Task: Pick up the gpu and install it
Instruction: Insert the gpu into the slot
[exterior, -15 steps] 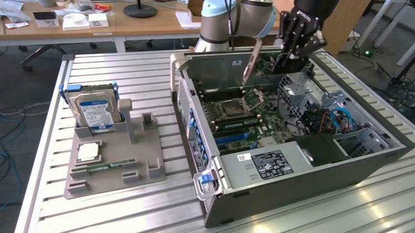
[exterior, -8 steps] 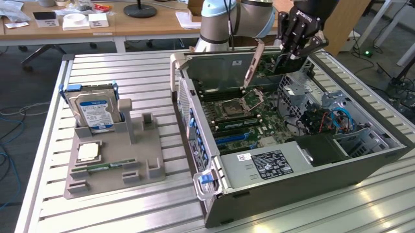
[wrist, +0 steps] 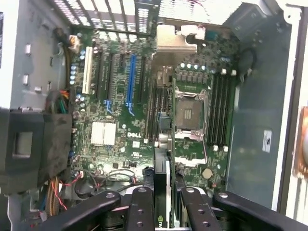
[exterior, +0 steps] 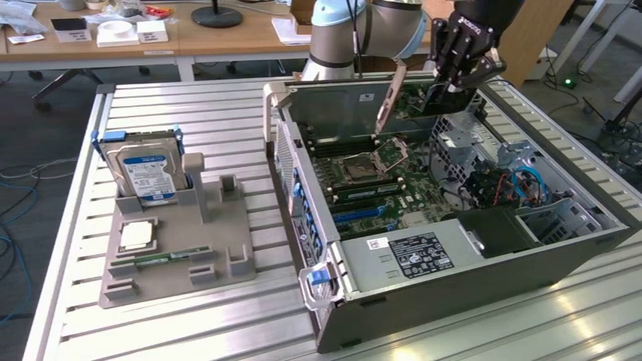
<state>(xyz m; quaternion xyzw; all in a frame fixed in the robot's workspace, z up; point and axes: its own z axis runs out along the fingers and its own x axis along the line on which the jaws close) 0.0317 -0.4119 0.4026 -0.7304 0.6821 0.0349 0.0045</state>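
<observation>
The gpu [exterior: 422, 99], a thin green card with a silver bracket at one end, hangs upright over the far end of the open computer case [exterior: 441, 278]. My gripper [exterior: 453, 81] is shut on its upper edge. In the wrist view the gpu [wrist: 163, 159] appears edge-on between the black fingers [wrist: 140, 202], running toward its bracket [wrist: 175, 38] above the motherboard [wrist: 115, 134]. The card sits above the board's middle, beside the CPU socket [wrist: 188, 110]. The blue expansion slot [wrist: 130, 79] lies off to one side of the card.
On the exterior view's left a grey holder [exterior: 176, 256] carries a hard drive [exterior: 146, 173], a processor [exterior: 137, 235] and a memory stick [exterior: 161, 257]. The case's walls, drive cage [exterior: 461, 139] and cables [exterior: 512, 184] surround the motherboard.
</observation>
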